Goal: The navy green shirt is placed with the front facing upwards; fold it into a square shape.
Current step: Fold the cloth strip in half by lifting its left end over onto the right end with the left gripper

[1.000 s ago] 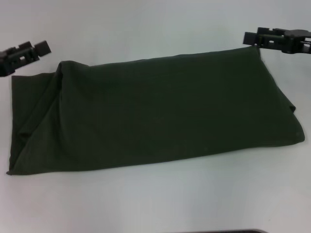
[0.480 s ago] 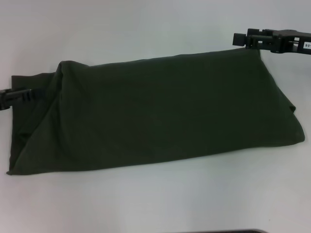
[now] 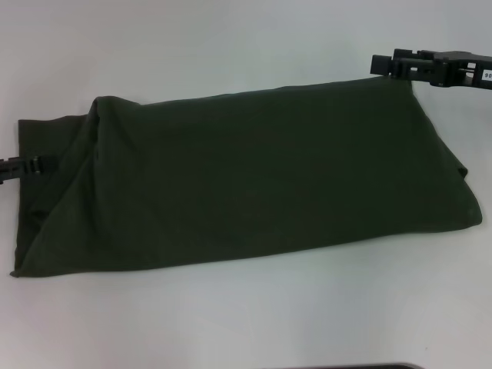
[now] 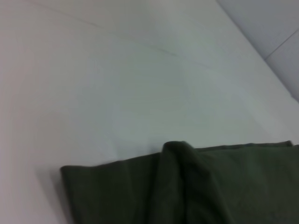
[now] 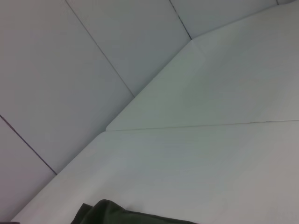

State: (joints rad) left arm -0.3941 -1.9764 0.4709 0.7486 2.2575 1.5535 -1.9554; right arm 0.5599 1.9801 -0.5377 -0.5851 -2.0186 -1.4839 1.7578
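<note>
the navy green shirt lies on the white table as one long folded band, no lettering showing, so the lengthwise folds look done and the crosswise fold into a square is left. one shirt, two grippers. left gripper is at its left end, right gripper at the far right corner; both open, neither holding it.

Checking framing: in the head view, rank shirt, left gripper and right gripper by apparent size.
1. navy green shirt, by far largest.
2. right gripper.
3. left gripper, smallest, though the frame edge cuts off both grippers.
</note>
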